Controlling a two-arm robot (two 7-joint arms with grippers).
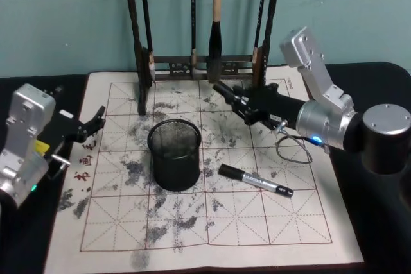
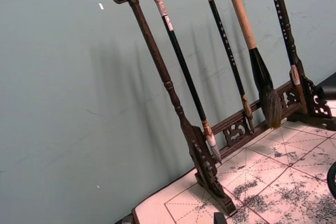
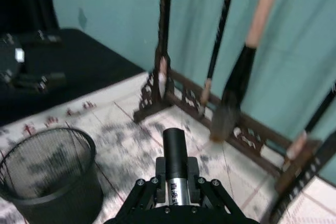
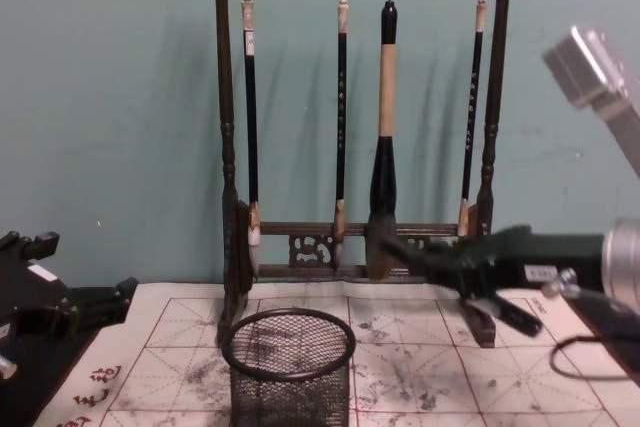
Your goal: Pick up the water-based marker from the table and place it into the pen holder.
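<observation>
Where the water-based marker (image 3: 175, 153) is: off the counter (image 1: 366, 75), clamped in the right claw (image 3: 176, 183); black cap sticks out past the fingertips, printed silver barrel sits between them.
Marker attitude: tilted, cap end higher and toward the far left corner of the mat (image 1: 270, 222).
Right claw: closed on the barrel, held in the air over the far right part of the mat, between the brush rack (image 4: 228, 147) and the pen holder (image 1: 173, 171), higher than the holder's rim in the chest view.
Pen holder: upright near the mat's centre, apart from the claw.
Second marker (image 1: 255, 181): same look, lying flat on the mat near the holder, on the side toward the right edge, cap end nearest it; not touching.
Brush rack: along the mat's far edge, four brushes (image 4: 386, 97) hanging.
Left claw (image 1: 97, 121): at the mat's left edge, fingers parted, gripping nothing.
</observation>
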